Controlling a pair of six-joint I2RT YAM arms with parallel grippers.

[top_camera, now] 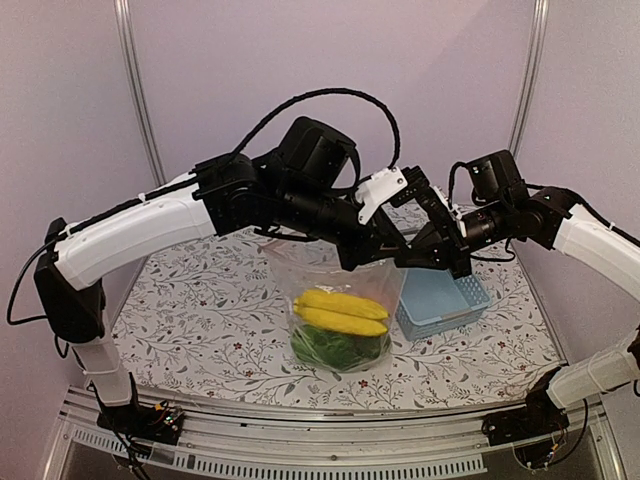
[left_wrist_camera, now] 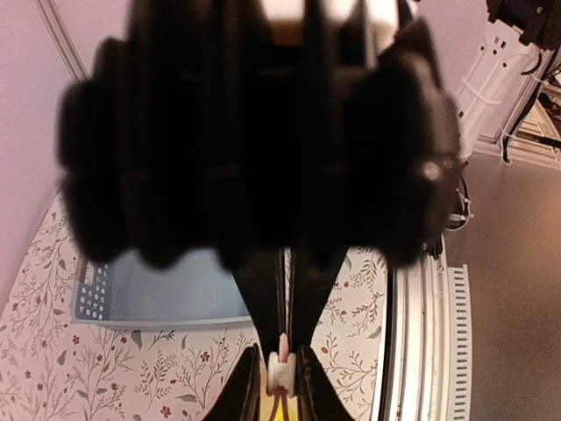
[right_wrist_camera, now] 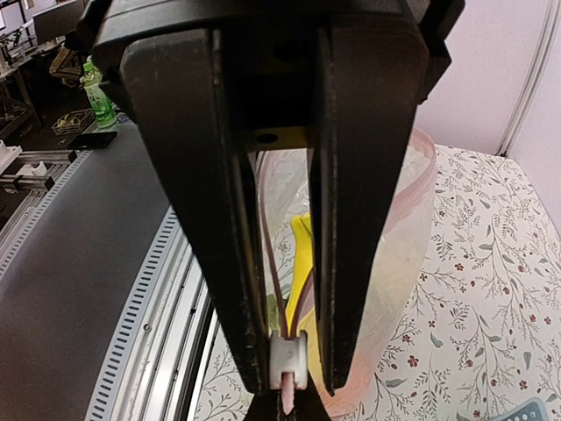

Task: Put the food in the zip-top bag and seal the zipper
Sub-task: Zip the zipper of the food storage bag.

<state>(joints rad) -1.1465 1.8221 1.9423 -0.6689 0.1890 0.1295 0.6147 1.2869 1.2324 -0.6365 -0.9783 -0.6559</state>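
Both jaws are clenched on the zipper (right_wrist_camera: 273, 281). Your left gripper grips its white slider (right_wrist_camera: 287, 355), and your right gripper pinches the strip just beside it. Hold the strip taut and run the slider straight along it, never downward. The zip-top bag (top_camera: 300, 265) stands mid-bench (top_camera: 200, 320), mouth up, with the food (top_camera: 340, 310) at its bottom. The zipper's length runs roughly parallel to the near edge.

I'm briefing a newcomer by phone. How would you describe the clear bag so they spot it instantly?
On the floral table, look at the middle, just below where the left arm and right arm meet. The bag stands there, left of a light-blue basket. Only it is see-through, showing yellow bananas above a green item.
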